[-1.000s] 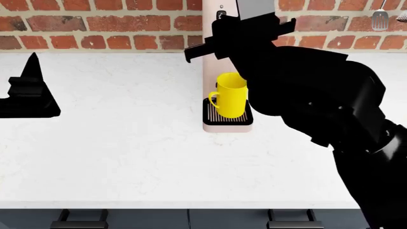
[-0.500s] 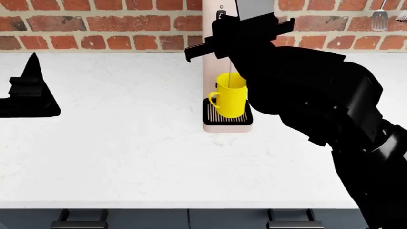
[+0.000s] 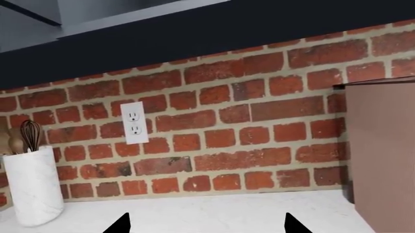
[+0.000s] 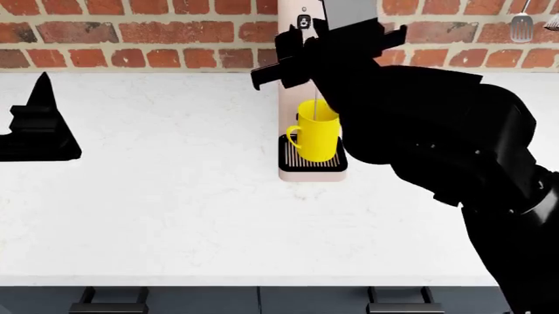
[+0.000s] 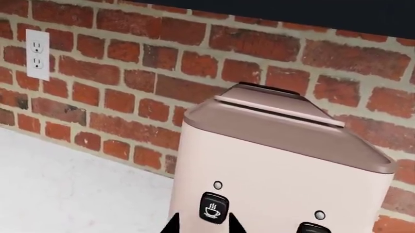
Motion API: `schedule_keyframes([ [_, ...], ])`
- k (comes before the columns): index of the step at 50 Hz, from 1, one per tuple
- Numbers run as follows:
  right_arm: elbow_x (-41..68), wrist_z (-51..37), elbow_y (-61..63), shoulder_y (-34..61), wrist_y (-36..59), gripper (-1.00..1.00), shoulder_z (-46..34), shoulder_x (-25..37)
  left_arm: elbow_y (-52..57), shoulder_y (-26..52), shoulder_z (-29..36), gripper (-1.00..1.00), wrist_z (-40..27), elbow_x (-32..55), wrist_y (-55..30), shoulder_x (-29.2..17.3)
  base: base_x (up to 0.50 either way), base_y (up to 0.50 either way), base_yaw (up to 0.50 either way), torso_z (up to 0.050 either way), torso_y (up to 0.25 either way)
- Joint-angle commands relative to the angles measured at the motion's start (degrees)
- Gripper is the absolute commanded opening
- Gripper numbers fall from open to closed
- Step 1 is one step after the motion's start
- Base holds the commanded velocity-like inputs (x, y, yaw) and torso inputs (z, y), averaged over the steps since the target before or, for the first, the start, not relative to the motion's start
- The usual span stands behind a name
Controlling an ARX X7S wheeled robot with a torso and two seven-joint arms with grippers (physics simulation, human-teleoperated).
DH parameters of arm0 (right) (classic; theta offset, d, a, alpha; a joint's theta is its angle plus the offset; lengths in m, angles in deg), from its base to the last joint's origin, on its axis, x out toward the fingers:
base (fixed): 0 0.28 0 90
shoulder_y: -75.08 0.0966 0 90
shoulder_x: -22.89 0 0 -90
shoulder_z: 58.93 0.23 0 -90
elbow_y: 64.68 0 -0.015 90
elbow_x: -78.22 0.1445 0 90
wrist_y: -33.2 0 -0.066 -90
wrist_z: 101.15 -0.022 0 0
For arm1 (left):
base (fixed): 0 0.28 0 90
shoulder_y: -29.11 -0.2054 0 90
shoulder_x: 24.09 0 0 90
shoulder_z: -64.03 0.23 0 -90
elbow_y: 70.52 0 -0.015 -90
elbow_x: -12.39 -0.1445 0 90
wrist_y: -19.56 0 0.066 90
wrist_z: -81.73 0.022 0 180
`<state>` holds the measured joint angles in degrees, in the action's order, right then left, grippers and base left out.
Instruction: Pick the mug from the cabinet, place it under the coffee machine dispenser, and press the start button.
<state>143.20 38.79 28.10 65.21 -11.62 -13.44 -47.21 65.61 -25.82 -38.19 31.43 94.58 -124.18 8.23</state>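
R jaws: right gripper (image 5: 200, 227) tips nearly together, narrow gap, holding nothing, just below the cup-icon button (image 5: 212, 208).
L jaws: left gripper (image 3: 205, 225) spread wide, nothing btwn tips, near countertop (image 4: 175, 196).
Mug: yellow mug (image 4: 316, 131) upright on drip tray (image 4: 312, 159), handle to robot's left.
Machine: coffee machine dispenser (image 5: 279, 165) against brick wall (image 3: 214, 121).
Stream: thin line from head into mug.
Other: wall outlet (image 3: 134, 123); utensil holder (image 3: 34, 184) w/ whisk.
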Motion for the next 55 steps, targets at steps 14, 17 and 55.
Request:
schedule_keyframes([
  [14,23.61,-24.69,24.07,4.23,13.39,1.00,4.14,2.87,2.82,1.57,2.76,1.00,-5.17,0.62,-1.12,0.27,0.00,0.00,0.00,0.000,0.000],
  [17,25.53,-26.59,26.48,4.74,13.79,1.00,4.35,3.29,4.28,3.40,4.10,1.00,-8.42,2.54,-1.59,0.43,0.00,0.00,0.00,0.000,0.000],
  [55,34.73,-33.47,41.17,8.91,13.91,1.00,6.24,8.92,12.56,11.45,10.11,1.00,-22.94,16.52,-0.85,-0.14,0.00,0.00,0.00,0.000,0.000],
])
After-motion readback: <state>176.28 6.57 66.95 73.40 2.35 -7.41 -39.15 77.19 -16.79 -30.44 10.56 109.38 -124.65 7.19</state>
